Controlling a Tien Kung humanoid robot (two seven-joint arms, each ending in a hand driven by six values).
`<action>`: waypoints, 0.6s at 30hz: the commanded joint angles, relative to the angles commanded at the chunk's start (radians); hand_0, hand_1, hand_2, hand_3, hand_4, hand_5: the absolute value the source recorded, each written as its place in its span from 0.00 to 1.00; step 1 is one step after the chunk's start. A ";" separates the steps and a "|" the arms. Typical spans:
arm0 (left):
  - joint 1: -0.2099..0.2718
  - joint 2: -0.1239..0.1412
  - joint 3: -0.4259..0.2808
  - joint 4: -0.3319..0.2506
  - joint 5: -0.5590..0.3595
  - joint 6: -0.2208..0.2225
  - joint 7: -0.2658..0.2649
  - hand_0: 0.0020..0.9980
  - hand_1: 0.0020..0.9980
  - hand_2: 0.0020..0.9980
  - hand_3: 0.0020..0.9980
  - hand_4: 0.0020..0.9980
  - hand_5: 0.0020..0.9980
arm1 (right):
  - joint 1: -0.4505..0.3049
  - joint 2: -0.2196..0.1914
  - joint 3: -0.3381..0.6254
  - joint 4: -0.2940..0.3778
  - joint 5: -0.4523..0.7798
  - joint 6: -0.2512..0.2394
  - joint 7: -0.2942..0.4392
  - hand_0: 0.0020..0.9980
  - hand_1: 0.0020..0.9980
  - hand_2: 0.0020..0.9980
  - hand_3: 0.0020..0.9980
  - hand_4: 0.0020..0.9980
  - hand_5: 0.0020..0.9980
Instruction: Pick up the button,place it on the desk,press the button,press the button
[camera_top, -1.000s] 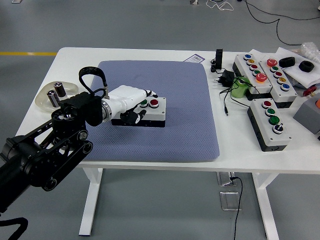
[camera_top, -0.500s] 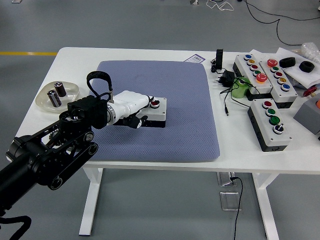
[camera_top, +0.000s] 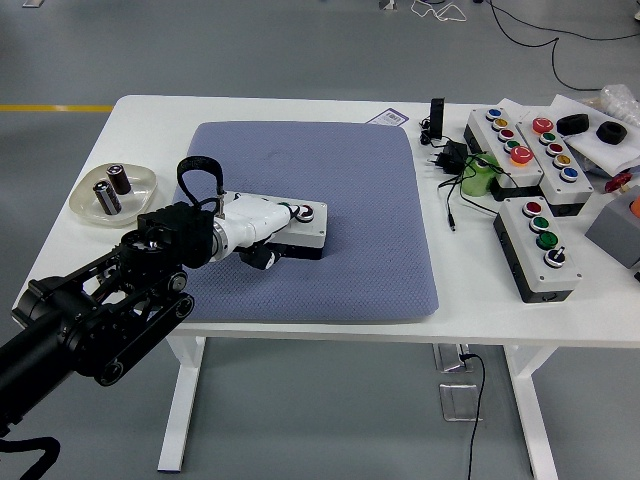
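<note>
We find the left hand (camera_top: 262, 222) lying across the button box (camera_top: 298, 228) on the blue mat (camera_top: 350, 250); whether its fingers clamp it, we cannot tell.

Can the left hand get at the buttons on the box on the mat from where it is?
Probably yes. The left hand already lies over the button box on the blue mat, its fingertips by the buttons, and nothing stands between them.
</note>
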 joint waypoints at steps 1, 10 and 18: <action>0.001 -0.001 -0.004 -0.004 -0.001 0.003 0.000 0.05 0.00 0.04 0.90 0.47 0.00 | 0.000 0.000 -0.001 0.000 0.000 0.000 0.000 0.64 0.53 0.55 0.64 0.23 0.24; 0.012 0.003 -0.069 -0.063 -0.001 0.041 0.004 0.04 0.00 0.04 0.90 0.48 0.00 | -0.004 -0.001 -0.005 0.000 0.002 0.001 0.000 0.64 0.53 0.56 0.64 0.23 0.24; 0.020 0.005 -0.157 -0.100 -0.001 0.077 0.012 0.04 0.00 0.04 0.90 0.48 0.00 | -0.002 -0.001 0.002 0.000 -0.005 0.002 0.000 0.64 0.53 0.56 0.64 0.23 0.24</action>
